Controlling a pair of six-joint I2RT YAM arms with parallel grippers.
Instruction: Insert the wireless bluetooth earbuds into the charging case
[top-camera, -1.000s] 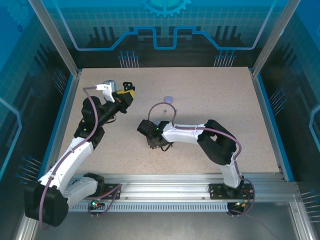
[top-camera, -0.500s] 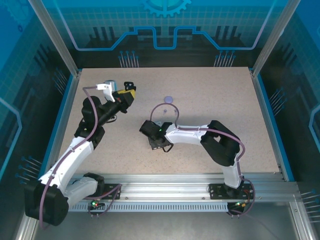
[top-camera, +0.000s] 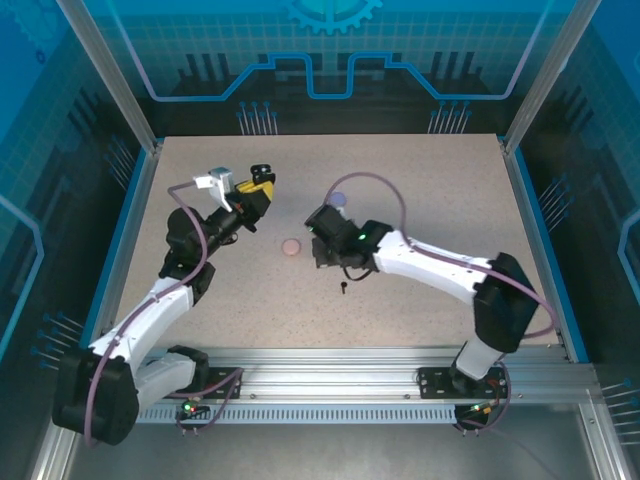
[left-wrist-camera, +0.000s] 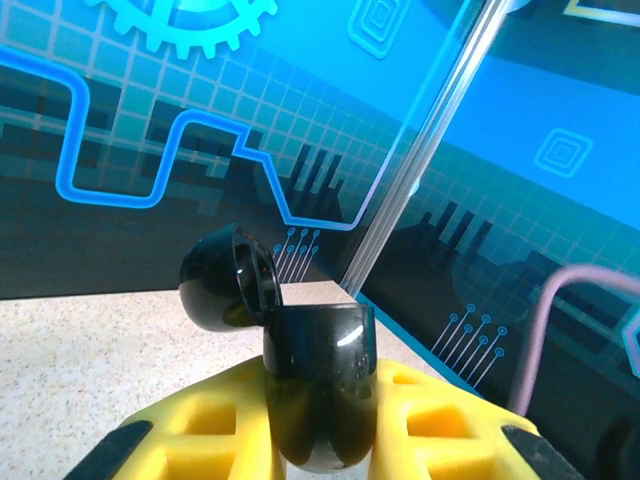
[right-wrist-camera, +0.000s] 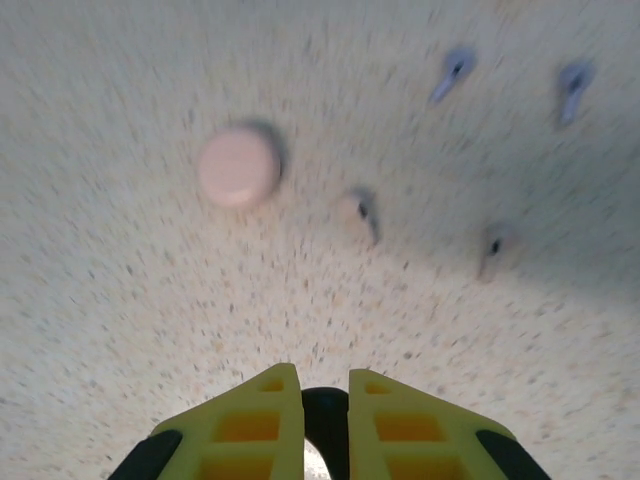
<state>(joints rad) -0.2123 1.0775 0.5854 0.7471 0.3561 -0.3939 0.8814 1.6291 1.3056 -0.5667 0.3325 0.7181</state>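
Left tool (left-wrist-camera: 320, 405) is clamped tight on the black charging case (left-wrist-camera: 320, 350), which it holds up off the worktop (top-camera: 430, 180). The lid (left-wrist-camera: 226, 280) is flipped back, so the mouth is uncovered. That looks deliberate: one arm offers a steady socket for the other to feed.

Over to the right tool (right-wrist-camera: 325, 388), jaws nearly together with a small black earbud (right-wrist-camera: 325, 420) pinched between them, as best I can judge from the dark nub in the gap. It hangs above the worktop, between the raised case and the loose pieces.

Its partner, the second black earbud (top-camera: 343, 288), lies on the worktop close by the right arm. Ahead of the right tool sit the closed pink case (right-wrist-camera: 238, 166) and two pink earbuds (right-wrist-camera: 362, 212) beside it. Two purple earbuds (right-wrist-camera: 452, 70) lie farther off, and the purple case (top-camera: 339, 199) rests apart toward the back.

Colour explains the pairing: black bud, black case. Next, I'd judge, comes the carry across to that open mouth. The stem will need lining up with its well, and a part this tiny could easily slip.
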